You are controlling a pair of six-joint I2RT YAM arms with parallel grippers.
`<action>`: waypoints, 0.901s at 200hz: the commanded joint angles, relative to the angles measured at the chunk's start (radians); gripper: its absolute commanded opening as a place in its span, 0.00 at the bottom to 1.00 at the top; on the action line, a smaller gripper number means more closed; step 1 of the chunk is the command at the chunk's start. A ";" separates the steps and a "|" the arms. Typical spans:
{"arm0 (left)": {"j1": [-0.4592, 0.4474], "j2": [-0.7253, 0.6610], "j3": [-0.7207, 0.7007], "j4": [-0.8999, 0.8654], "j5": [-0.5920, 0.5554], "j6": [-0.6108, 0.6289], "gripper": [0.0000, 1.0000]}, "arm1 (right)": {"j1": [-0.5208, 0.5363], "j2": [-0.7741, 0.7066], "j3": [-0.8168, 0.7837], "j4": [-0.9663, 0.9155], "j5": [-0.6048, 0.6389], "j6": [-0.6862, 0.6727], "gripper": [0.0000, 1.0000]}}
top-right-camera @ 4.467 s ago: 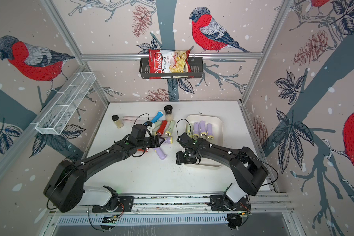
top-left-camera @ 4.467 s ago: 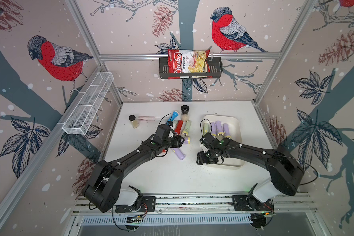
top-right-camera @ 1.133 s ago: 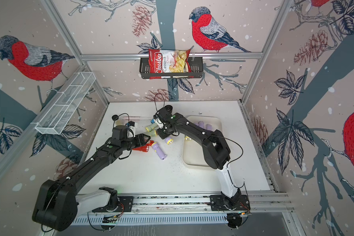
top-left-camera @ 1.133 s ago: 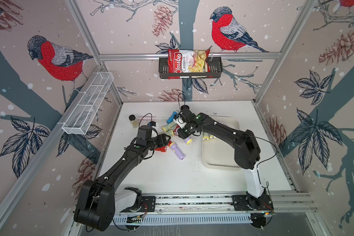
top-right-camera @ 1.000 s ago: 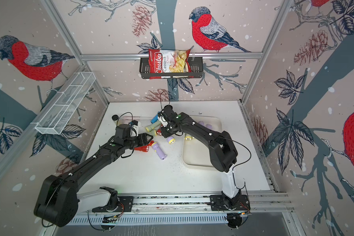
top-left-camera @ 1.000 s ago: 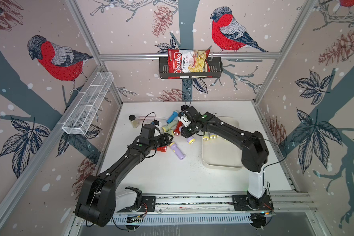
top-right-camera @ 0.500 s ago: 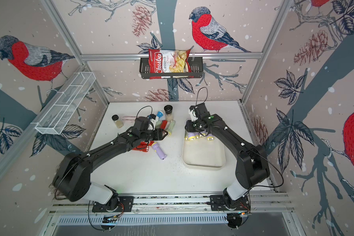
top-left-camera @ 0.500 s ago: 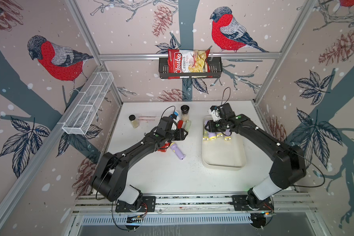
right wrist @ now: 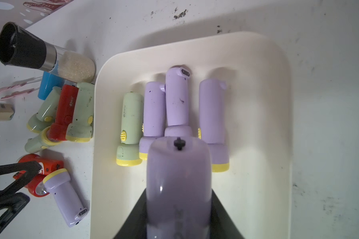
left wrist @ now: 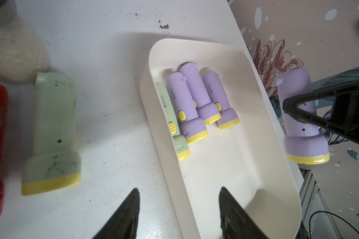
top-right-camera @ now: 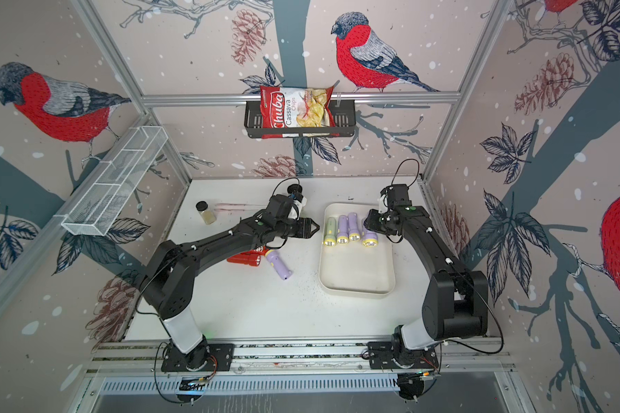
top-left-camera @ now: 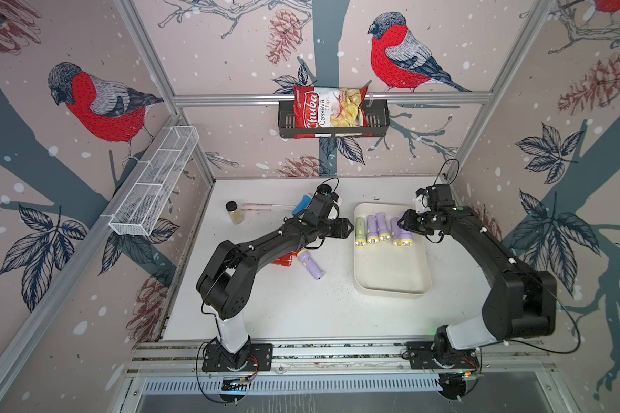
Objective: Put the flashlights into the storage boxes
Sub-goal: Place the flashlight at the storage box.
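Lilac flashlight (right wrist: 178,182), clamped in my right hand (left wrist: 294,106), could bounce off the flashlights (right wrist: 211,111) beneath if released here.

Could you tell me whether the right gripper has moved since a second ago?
Yes: in both top views the right gripper, shut on a lilac flashlight, has moved from left of the tray to over it.

A red-and-white bag of cassava chips (top-left-camera: 328,112) sits in a black perforated wall basket (top-left-camera: 380,121) at 12 o'clock above the white desk (top-left-camera: 283,304). A long white wire-mesh basket (top-left-camera: 154,186) hangs on the side wall at 10 o'clock. On the desk at 11 o'clock is a small clear jar with a black cap (top-left-camera: 234,212), with thin pink strips (top-left-camera: 265,206) just beside it toward 3 o'clock.
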 commanded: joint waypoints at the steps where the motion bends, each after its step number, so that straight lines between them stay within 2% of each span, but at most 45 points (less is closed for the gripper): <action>1: 0.000 0.025 0.036 -0.017 0.011 0.021 0.60 | -0.005 0.021 0.013 -0.012 0.027 -0.015 0.31; 44: -0.001 0.066 0.090 -0.048 0.007 0.039 0.60 | 0.010 0.092 0.058 -0.018 0.061 -0.021 0.32; 78: 0.001 0.090 0.118 -0.061 0.004 0.047 0.60 | 0.050 0.164 0.116 -0.039 0.145 -0.025 0.32; 180: 0.042 0.099 0.104 -0.061 0.010 0.042 0.61 | 0.075 0.369 0.280 -0.068 0.220 -0.058 0.32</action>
